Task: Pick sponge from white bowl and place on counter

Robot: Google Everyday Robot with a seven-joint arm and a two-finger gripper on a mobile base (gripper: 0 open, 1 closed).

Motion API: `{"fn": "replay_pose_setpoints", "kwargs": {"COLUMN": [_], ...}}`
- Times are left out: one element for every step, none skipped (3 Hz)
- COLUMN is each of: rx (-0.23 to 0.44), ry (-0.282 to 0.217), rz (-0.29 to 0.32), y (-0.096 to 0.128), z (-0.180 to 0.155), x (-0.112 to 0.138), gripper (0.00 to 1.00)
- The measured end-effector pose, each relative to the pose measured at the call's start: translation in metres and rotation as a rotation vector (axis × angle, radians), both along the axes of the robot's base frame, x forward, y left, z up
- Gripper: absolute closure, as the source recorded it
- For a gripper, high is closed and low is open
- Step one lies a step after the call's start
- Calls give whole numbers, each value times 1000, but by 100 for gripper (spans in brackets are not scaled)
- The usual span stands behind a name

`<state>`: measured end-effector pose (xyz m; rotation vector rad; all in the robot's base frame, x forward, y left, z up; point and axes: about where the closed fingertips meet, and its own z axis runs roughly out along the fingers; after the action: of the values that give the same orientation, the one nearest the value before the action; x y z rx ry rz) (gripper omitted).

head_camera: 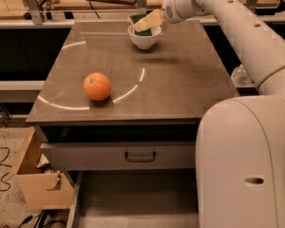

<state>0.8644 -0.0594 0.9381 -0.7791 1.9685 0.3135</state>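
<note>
The white bowl (143, 41) stands at the far middle of the counter (180, 84). The sponge (138, 18) sits in the bowl, its dark green face showing above the rim; the rest of it is hidden behind the gripper. My gripper (146, 24) reaches in from the right, still above the bowl and the sponge. Its pale-yellow padded tip hangs over the sponge. The bowl rests on the counter.
An orange fruit (97, 86) lies at the front left of the counter, beside the thin white arc. A grey drawer (118, 155) with a dark handle is under the counter. A cardboard box (35, 184) stands on the floor at left. My white body (247, 165) fills the right foreground.
</note>
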Motion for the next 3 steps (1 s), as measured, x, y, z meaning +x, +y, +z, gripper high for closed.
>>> {"fn": "replay_pose_setpoints", "kwargs": {"rx": [36, 58, 15], "ry": [-3, -15, -28], "rz": [5, 26, 38], "y": [17, 35, 47], "z": [-2, -5, -15], "x": [11, 22, 34], "gripper": [0, 0, 18]}}
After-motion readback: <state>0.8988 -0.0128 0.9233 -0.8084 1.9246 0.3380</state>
